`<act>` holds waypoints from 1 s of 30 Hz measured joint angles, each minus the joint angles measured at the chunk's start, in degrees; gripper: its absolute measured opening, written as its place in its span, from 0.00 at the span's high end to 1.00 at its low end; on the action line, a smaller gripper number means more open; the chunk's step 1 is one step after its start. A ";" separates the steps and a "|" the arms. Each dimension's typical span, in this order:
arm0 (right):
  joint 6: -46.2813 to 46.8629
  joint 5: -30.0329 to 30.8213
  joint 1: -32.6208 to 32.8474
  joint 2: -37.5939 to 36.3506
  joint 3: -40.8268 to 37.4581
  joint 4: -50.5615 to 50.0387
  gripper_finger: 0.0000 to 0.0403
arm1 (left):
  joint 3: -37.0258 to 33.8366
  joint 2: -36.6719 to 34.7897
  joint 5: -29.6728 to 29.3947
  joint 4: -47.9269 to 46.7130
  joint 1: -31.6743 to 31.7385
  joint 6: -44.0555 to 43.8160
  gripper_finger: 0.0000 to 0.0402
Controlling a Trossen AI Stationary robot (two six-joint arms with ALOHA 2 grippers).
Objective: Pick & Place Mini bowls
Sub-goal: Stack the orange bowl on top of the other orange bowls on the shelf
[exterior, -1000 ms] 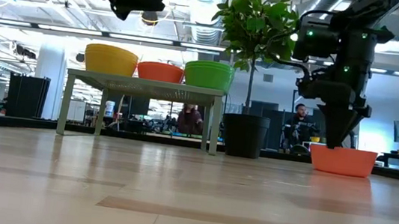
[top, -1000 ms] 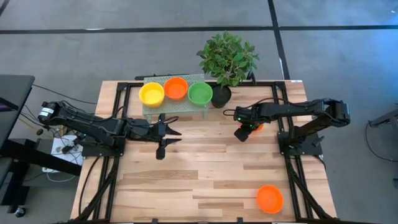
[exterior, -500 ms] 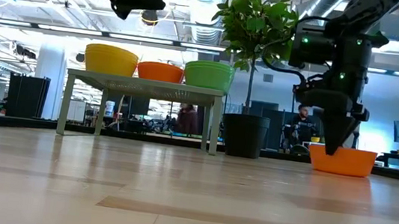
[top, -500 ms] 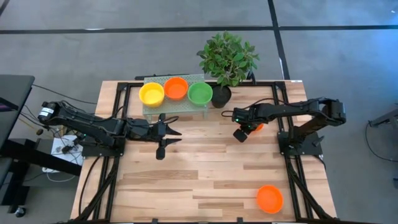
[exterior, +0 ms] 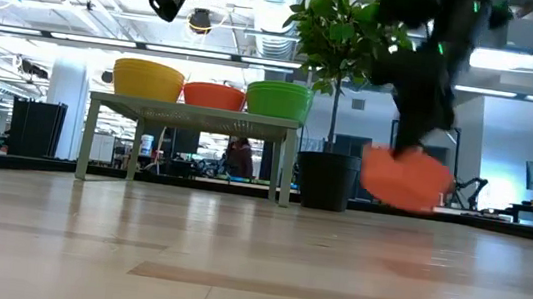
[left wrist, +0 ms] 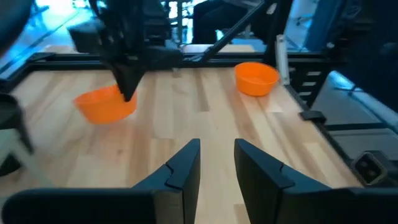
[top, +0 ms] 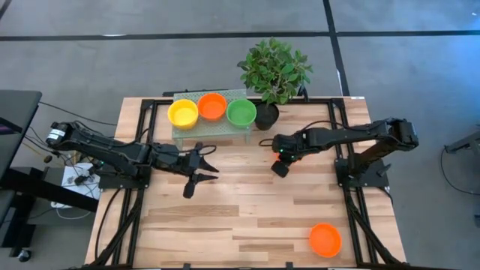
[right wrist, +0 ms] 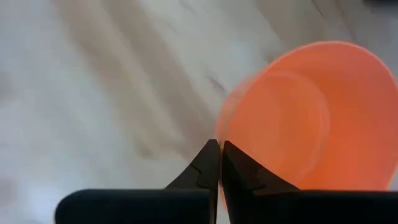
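Observation:
The yellow mini bowl, an orange one and a green one stand on a small green stand at the table's far side. Another orange mini bowl sits near the table's near right corner. My right gripper is shut on a further orange mini bowl, which the gripper hides in the high view. My left gripper hovers open over the table's left middle, touching nothing. My right gripper pinches the orange mini bowl's rim between its two fingers, one inside the bowl and one outside. The fingers come from above, pointing down. The bowl hangs lifted clear of the table and tilted.
A black plant pot with a leafy green plant stands just right of the stand. Bare wooden table top stretches between the arms and toward the near edge. Black frame rails run along the table's sides.
My right gripper has moved toward the table's left and up, taking the orange mini bowl with it. The bowl, which stood flat on the table, is now lifted clear and tipped. My left gripper has shifted slightly toward the near edge.

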 joint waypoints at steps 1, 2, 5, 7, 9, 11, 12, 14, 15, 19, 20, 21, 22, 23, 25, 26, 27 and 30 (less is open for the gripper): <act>-0.02 0.02 1.38 0.13 1.56 1.30 0.99 | 0.00 0.34 0.06 0.68 -0.60 -0.46 0.75; -0.02 0.00 2.78 0.18 2.89 2.83 1.00 | 0.00 0.68 0.10 1.18 -1.24 -0.71 0.75; -0.33 0.00 7.03 1.60 6.74 8.15 1.00 | 0.00 2.53 0.13 4.39 -3.25 -0.75 0.75; -1.94 0.04 9.87 3.71 9.66 8.62 1.00 | 0.00 4.24 0.17 6.56 -4.17 -0.73 0.75; -3.65 0.04 12.51 7.28 13.68 8.88 1.00 | -0.02 5.85 0.25 7.95 -4.56 -0.73 0.75; -4.84 0.03 14.75 11.69 17.30 8.18 1.00 | 0.03 7.70 0.26 10.26 -4.53 -0.73 0.75; -5.58 0.03 15.82 14.01 19.30 8.03 1.00 | 0.09 8.33 0.21 10.43 -4.53 -0.73 0.75; -7.65 -0.01 17.75 18.62 23.77 8.04 1.00 | 0.04 9.72 0.04 10.48 -4.53 -0.73 0.75; -9.10 -0.06 18.57 20.35 26.00 7.40 1.00 | 0.05 10.54 0.04 10.41 -4.53 -0.73 0.75; -13.28 -1.54 20.56 26.41 34.95 4.43 1.00 | 0.00 13.41 3.16 10.28 -4.95 -0.73 0.75; -13.46 -1.67 20.77 27.57 36.85 3.47 1.00 | 0.00 14.20 4.09 10.07 -5.05 -0.73 0.75; -13.48 -2.34 20.79 28.73 38.81 3.50 1.00 | 0.00 14.92 4.93 10.07 -5.34 -0.60 0.75; -13.50 -3.59 20.76 29.59 40.57 3.42 1.00 | 0.00 15.50 5.20 10.07 -5.67 0.03 0.75; -13.51 -5.19 20.83 30.25 41.72 2.56 1.00 | 0.01 16.12 5.29 10.50 -5.90 0.96 0.75; -13.44 -8.10 20.98 31.55 43.96 2.62 1.00 | 0.09 17.11 5.62 10.50 -6.56 2.09 0.75; -13.45 -8.60 20.97 31.99 44.49 2.44 1.00 | 0.09 17.49 5.60 10.62 -6.93 2.15 0.75; -13.43 -9.01 20.96 32.25 44.95 2.49 1.00 | 0.09 17.90 5.72 10.71 -7.24 2.22 0.75; -13.44 -9.10 21.02 32.24 45.17 2.49 1.00 | 0.11 18.04 5.85 10.53 -8.21 2.32 0.75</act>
